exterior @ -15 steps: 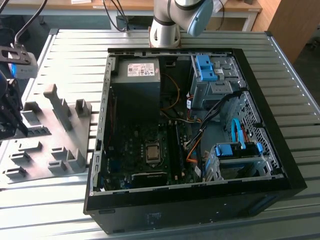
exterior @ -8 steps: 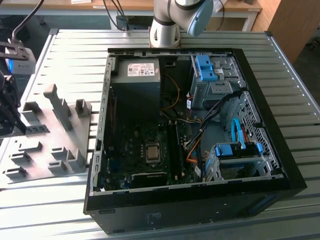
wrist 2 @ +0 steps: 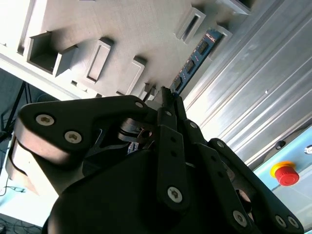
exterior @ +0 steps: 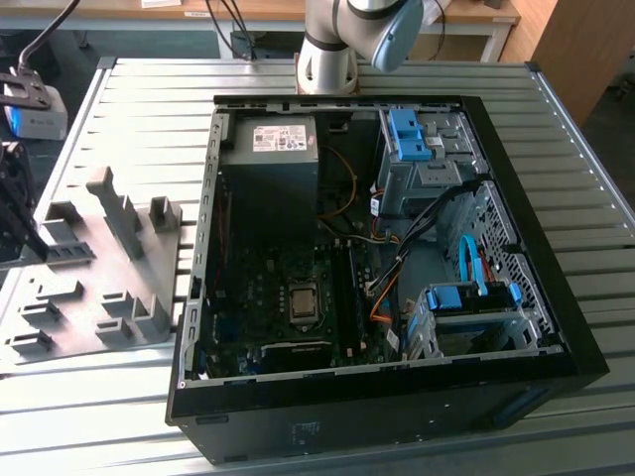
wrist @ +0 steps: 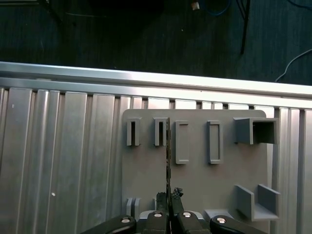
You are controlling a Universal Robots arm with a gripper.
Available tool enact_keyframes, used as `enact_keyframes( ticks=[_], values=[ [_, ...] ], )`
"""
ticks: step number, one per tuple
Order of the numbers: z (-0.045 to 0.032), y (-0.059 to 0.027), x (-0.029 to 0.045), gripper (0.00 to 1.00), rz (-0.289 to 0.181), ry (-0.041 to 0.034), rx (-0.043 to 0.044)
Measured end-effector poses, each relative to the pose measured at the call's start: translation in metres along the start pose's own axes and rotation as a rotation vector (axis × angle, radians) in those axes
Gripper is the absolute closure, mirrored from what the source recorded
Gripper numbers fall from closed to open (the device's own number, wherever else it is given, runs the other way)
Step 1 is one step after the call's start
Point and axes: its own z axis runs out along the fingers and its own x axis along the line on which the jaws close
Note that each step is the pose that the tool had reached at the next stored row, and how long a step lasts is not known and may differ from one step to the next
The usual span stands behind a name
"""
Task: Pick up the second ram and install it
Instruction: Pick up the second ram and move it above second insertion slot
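The second ram [wrist: 168,156] is seen edge-on as a thin dark strip over the grey slotted tray [wrist: 195,180]. In the second wrist view the second ram [wrist 2: 195,53] shows its bluish board and dark chips. It reaches from my fingertips toward an upright slot of the tray [wrist 2: 122,29]. My gripper [wrist: 168,197] [wrist 2: 165,95] is shut on the ram's near part. I cannot tell whether the stick still rests in its slots. In the exterior view the gripper [exterior: 12,213] sits at the far left, over the tray [exterior: 109,288].
An open computer case [exterior: 387,397] lies on the ribbed metal table at the exterior view's right of the tray. Its motherboard [exterior: 268,288] faces up, with long black sockets [exterior: 347,288] beside the processor. Cables and blue drive brackets fill its right half. A red stop button [wrist 2: 284,174] sits off the table edge.
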Motion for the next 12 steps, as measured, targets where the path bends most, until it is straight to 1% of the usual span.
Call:
enact_keyframes(
  ticks=[7, 10, 12],
  values=[
    [-0.0077, 0.0003, -0.0004, 0.86, 0.0, 0.0, 0.0],
    [-0.0133, 0.0005, -0.0006, 0.86, 0.0, -0.0001, 0.0],
    [-0.0157, 0.0006, -0.0007, 0.86, 0.0, 0.0, 0.0]
  ],
)
